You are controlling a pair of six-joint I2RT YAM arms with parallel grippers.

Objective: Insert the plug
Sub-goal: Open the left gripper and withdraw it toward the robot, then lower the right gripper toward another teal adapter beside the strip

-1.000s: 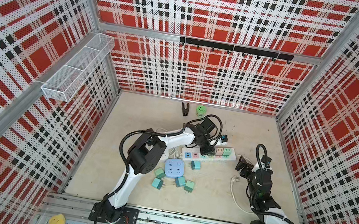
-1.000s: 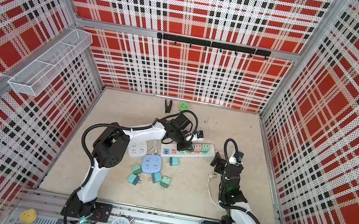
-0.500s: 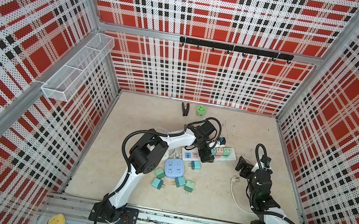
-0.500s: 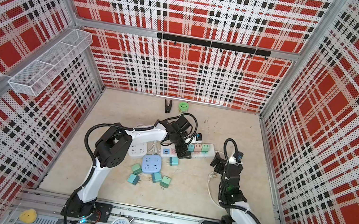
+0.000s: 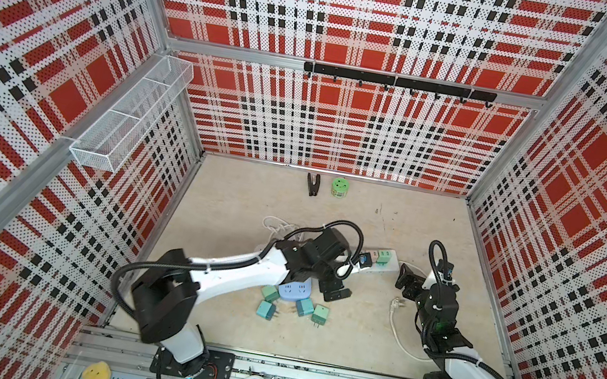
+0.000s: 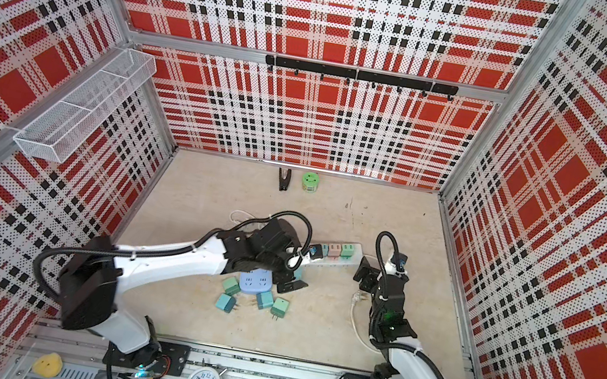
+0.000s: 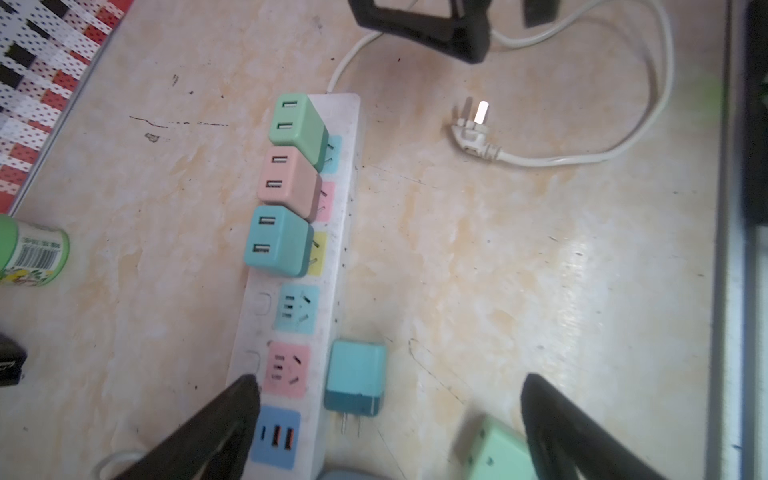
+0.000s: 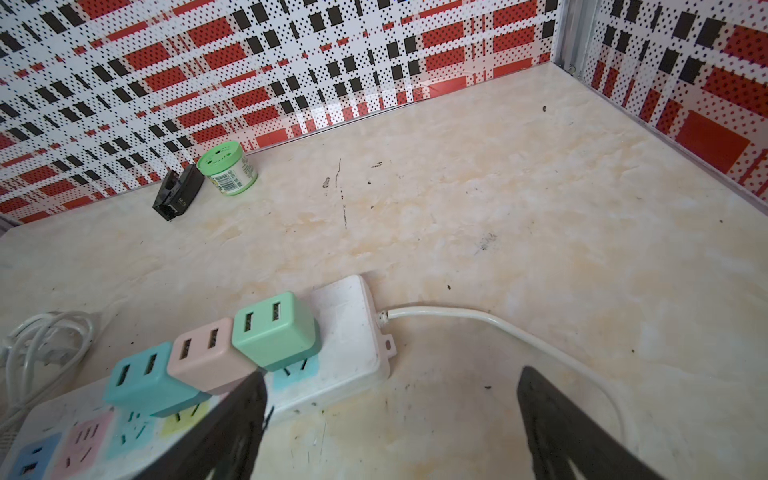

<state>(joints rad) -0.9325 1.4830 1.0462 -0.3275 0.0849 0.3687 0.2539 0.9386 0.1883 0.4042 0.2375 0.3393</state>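
Nearest, four loose plugs (image 5: 266, 309) lie around one square blue socket hub (image 5: 294, 290). Just beyond, the left tool (image 7: 390, 380) gapes wide and empty above a fifth loose plug (image 7: 355, 376), which lies flat on the desk (image 7: 498, 270) just beside the single power strip (image 7: 349, 208). Seated in that strip are three plugs (image 7: 282, 241). The right tool (image 8: 391, 372), also spread wide and empty, hangs near the strip's cord end. Farthest back are one black clip (image 5: 312, 184) and one green jar (image 5: 340, 187).

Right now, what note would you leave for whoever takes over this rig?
Grippers: left gripper open, empty, over the white power strip at its free sockets; right gripper open, empty, by its cord end.
Done: green USB adapter, pink adapter, teal adapter plugged in.
To do: light-blue socket and pink socket free; loose teal adapter lies beside the strip, other loose adapters nearby.
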